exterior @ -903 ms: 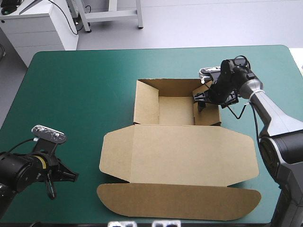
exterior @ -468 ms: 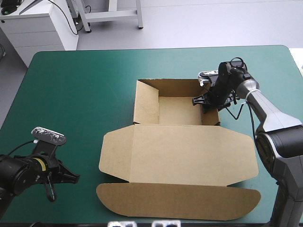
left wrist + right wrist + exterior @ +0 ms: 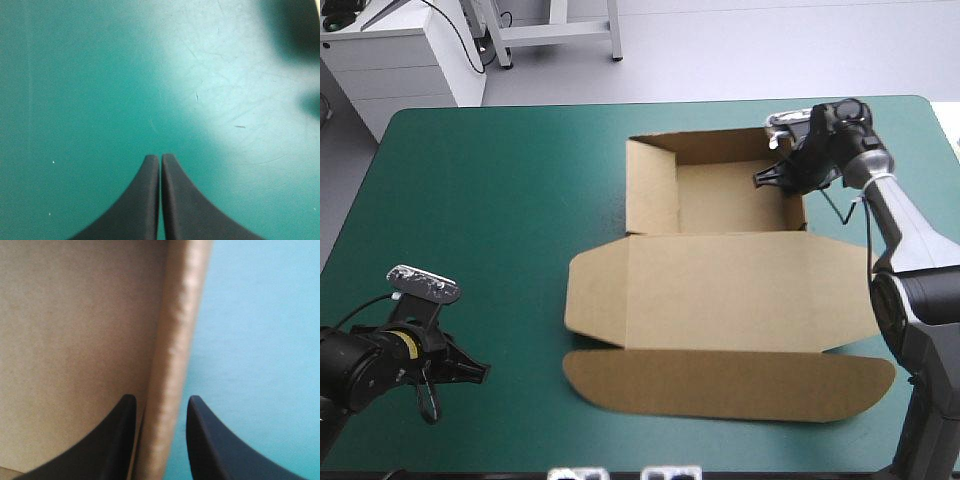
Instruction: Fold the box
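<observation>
Dragging the box across the cover by its raised right wall [image 3: 804, 212] is, in our judgement, the step in hand. The box lies on the teal-green cover [image 3: 480, 200], right of the table's middle. Its tray [image 3: 730, 200], walls up, sits toward the far edge. The lid [image 3: 750, 295] lies flat on the near side, with the rounded outer flap [image 3: 720, 385] nearest the robot.

To do this step well, we advise the following:

1. Keep the right gripper [image 3: 786, 180] square to the wall, so that pressure falls evenly along the folded edge.
2. Pull the wall sideways, not straight down; a sideways pull is likely to drag the light board across the cover.
3. Confirm that the box is at rest on the cover before we release.
4. Treat the board as springy. A wall that is not tucked home may well lean open again.

Finger state, right arm: the wrist view shows the two black fingers [image 3: 117, 440] standing a little apart, with the thick folded wall between them. One finger is inside the tray, the other outside over the cover. They appear clamped on the wall, with little or no gap at either face.

Finger state, left arm: the left gripper [image 3: 425, 385] hangs over bare cover near the table's near left corner, well apart from the box. Its fingers are pressed together in one pointed arch and hold nothing.
</observation>
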